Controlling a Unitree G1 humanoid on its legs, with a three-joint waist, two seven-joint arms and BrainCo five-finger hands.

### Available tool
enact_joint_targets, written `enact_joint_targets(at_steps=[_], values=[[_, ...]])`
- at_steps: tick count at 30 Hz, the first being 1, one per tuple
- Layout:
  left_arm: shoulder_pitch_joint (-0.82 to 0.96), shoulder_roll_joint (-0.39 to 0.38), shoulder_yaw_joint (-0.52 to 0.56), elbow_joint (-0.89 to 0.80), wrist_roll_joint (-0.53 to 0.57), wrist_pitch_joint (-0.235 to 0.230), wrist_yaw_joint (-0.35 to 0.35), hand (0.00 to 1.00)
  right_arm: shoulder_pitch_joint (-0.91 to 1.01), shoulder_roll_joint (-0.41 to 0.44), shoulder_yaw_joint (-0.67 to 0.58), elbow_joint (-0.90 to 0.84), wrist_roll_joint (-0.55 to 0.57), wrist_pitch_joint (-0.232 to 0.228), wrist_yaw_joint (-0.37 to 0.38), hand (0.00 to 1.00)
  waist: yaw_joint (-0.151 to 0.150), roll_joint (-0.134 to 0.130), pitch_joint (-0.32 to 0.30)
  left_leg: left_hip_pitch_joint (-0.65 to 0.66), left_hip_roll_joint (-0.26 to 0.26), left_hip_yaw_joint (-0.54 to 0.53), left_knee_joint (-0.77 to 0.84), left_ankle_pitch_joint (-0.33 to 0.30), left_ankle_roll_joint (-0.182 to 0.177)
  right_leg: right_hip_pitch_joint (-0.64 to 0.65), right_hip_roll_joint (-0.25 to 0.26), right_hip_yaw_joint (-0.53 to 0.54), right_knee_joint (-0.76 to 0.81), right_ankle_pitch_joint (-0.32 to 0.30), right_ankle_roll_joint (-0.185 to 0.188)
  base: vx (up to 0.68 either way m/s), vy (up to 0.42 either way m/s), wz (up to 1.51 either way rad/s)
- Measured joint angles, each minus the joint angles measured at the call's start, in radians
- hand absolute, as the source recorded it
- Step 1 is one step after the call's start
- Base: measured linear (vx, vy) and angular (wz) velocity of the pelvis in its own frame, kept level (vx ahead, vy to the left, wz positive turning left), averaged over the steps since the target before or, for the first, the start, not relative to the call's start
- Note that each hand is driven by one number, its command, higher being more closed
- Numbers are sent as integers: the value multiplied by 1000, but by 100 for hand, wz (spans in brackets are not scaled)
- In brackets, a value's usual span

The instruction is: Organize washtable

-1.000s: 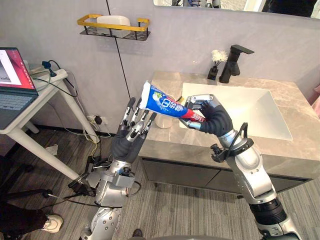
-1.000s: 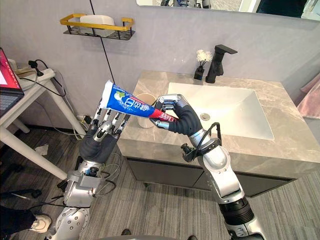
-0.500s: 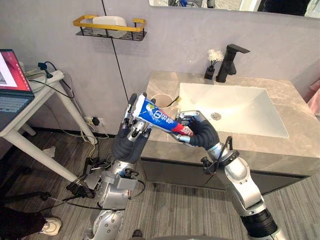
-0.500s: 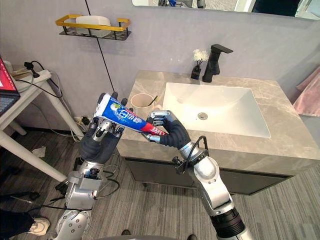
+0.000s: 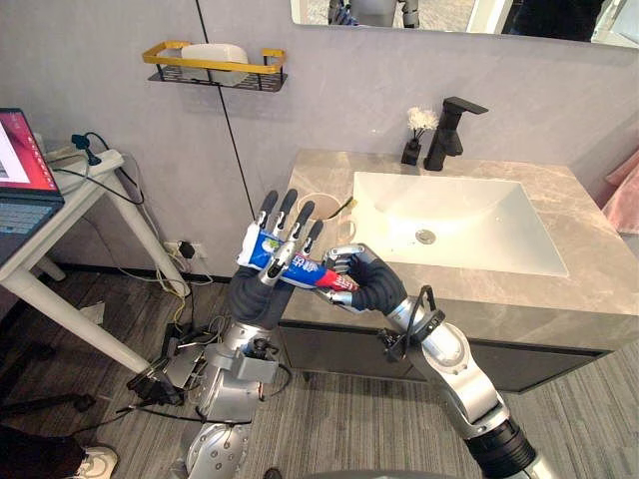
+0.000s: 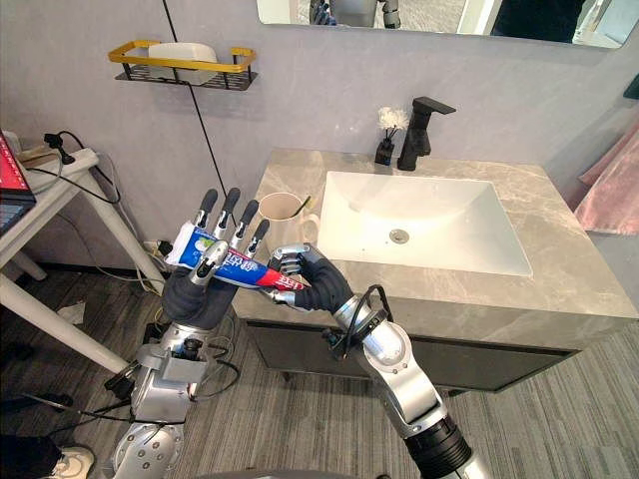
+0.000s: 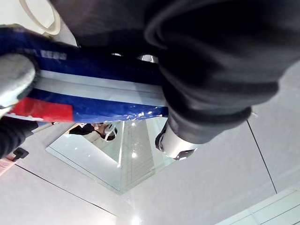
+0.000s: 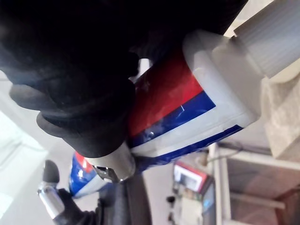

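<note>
From the head camera, a blue, white and red toothpaste tube [image 5: 300, 267] is held in the air off the front left corner of the grey marble washtable top [image 5: 519, 311]. It lies at about 8 o'clock from the white rectangular sink basin [image 5: 454, 215].

- **Left hand:** The left hand [image 5: 256, 295] stands upright with its fingers straight and fanned. The blue end of the tube lies across them, and its thumb rests over the front of the tube.
- **Right hand:** The right hand [image 5: 363, 283] has its fingers curled tight round the red end.
- **On the counter:** A beige round cup [image 6: 283, 209] sits at 9 o'clock from the basin. A black angular faucet [image 5: 449, 130] stands at 12 o'clock, with a small dark vase of white flowers [image 5: 416, 137] just beside it.
- **Surroundings:** On the wall at 10 o'clock hangs a black wire shelf with a yellow rail [image 5: 214, 66]. An open laptop [image 5: 20, 165] sits on a white table [image 5: 85, 195] at the far 9 o'clock edge.

From the left wrist camera, the tube [image 7: 103, 91] runs close across the hand's dark ribbed cover [image 7: 211, 70].

From the right wrist camera, that hand's dark cover [image 8: 70, 61] wraps over the tube's red part [image 8: 178, 101]. The white ribbed cap [image 8: 269, 40] pokes out free past it.
</note>
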Motion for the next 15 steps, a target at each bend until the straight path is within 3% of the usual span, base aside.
enact_joint_targets(at_steps=[2, 3, 15], values=[[0, 0, 0, 0, 2, 1, 1, 0, -1, 1, 0, 6, 0, -4, 0, 100, 0, 0, 0, 0, 0, 0, 0, 0, 0, 0, 0, 0, 0, 0, 0, 0, 0, 0], [0, 0, 0, 0, 4, 1, 1, 100, -1, 1, 0, 6, 0, -4, 0, 100, 0, 0, 0, 0, 0, 0, 0, 0, 0, 0, 0, 0, 0, 0, 0, 0, 0, 0], [0, -3, 0, 0, 21, -1, 6, 100, 0, 13, -1, 16, -1, -4, -20, 100, -1, 0, -1, 6, 0, 12, 0, -1, 0, -2, 0, 11, 0, 0, 0, -6, -1, -2]])
